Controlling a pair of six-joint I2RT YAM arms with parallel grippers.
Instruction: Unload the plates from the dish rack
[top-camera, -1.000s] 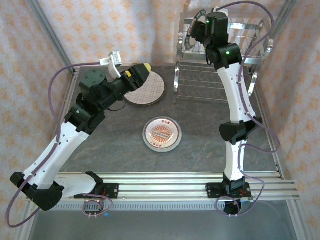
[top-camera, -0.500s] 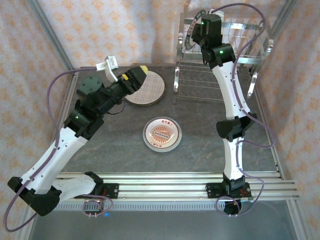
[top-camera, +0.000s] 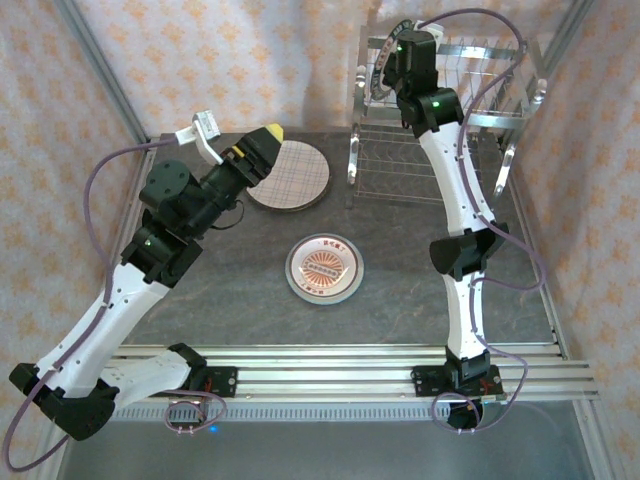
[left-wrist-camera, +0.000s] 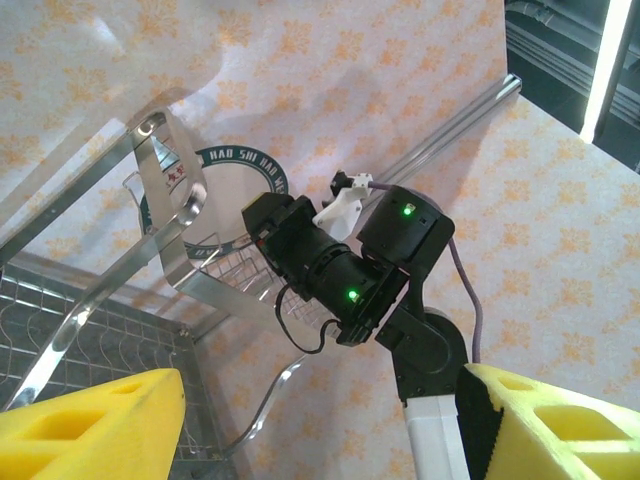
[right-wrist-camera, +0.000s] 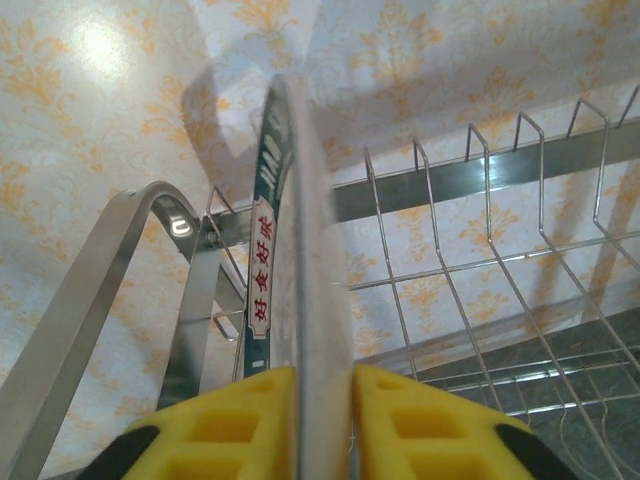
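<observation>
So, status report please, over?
Right tool shut on green-rimmed plate in dish rack. Left tool open, empty. Plaid plate, red-patterned plate on table. Nothing blocking.

Robot lab test cell dressed up as a kitchen, not a real one. Landmark: chrome dish rack (top-camera: 395, 160). Behind it and to both sides are orange floral wallpaper-print sheets (top-camera: 250, 60) hung on bare aluminium frame posts (top-camera: 105, 75). The rack sits on a dark stone-look tabletop (top-camera: 260, 310). Opposite the rack, at the table's near edge, is a slotted aluminium rail (top-camera: 330, 365) with the white left arm (top-camera: 130, 290) and right arm (top-camera: 455, 200) bolted on, and purple cables (top-camera: 125, 150) looping loose. Kitchen props: green-rimmed plate (right-wrist-camera: 290, 250) upright in the rack, plaid plate (top-camera: 295, 180) flat to the left of it and patterned plate (top-camera: 325, 268) flat to its front left.
</observation>
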